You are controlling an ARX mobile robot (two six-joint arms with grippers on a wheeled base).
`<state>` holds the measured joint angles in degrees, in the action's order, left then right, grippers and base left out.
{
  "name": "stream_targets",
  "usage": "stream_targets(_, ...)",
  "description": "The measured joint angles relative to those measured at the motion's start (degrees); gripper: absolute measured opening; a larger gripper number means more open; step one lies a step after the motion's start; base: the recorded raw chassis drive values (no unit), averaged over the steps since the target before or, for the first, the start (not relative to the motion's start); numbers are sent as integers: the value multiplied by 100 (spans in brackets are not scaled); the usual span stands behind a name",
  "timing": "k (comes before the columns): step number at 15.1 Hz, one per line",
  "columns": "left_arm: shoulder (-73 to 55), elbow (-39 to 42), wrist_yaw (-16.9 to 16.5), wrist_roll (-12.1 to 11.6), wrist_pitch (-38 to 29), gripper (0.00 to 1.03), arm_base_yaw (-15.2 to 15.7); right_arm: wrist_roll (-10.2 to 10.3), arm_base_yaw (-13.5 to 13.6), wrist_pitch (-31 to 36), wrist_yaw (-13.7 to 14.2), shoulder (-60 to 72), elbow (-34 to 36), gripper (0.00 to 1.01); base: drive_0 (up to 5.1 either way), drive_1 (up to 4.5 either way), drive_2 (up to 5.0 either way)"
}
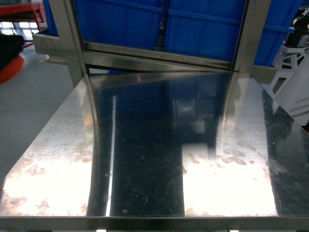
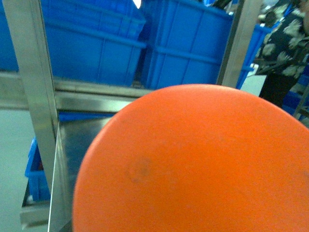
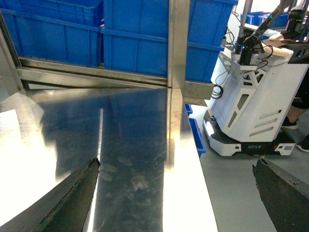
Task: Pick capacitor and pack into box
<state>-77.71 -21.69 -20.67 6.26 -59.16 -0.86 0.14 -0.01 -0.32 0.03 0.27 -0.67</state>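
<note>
The orange capacitor fills the lower right of the left wrist view, with its rounded end close to the lens. It hangs above the steel table, and my left gripper holds it; the fingers are hidden behind it. In the right wrist view my right gripper is open. Its dark fingertips stand far apart over the table's right edge, with nothing between them. The box is out of view. The left gripper and the capacitor show at the left edge of the head view; the right gripper does not.
Blue bins sit behind a steel frame at the table's back. A white mobile robot stands on the floor to the right of the table. A person stands at the far right.
</note>
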Motion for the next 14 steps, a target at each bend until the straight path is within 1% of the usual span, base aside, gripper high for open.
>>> stream_targets(1,326,31,-44,2,-107,44,-2,0,0,4,-7,0,0,98,0,0,0)
stream_targets(2,328,-52,-42,-2,-87,44,-7,0,0,2,-4,0,0,98,0,0,0)
stream_targets(3,463,-28,807,-125,678,44,-210,0,0,4,-2,0,0,98,0,0,0)
stream_targets(4,743,286,1700,-354,1008,44,-258,0,0,0,-2,0,0,98,0,0,0)
stream_targets(5,1073,570,1958,-459,997,44,-33,2,0,0,-4,0,0,98,0,0,0)
stream_targets(6,1362,717,2127,-503,977,44,131,0,0,2,-2,0,0,98,0,0,0)
stream_targets(7,1602,874,2116,-520,992,44,133,2,0,2,-4,0,0,98,0,0,0)
stream_targets(8,1799,1078,2063,-525,1110,44,81,0,0,2,-2,0,0,98,0,0,0)
stream_targets(10,2282,1399,2065,-527,1318,44,76,0,0,2,-2,0,0,98,0,0,0)
stream_targets(14,3311,1797,2070,-527,1943,44,85,0,0,2,-2,0,0,98,0,0,0)
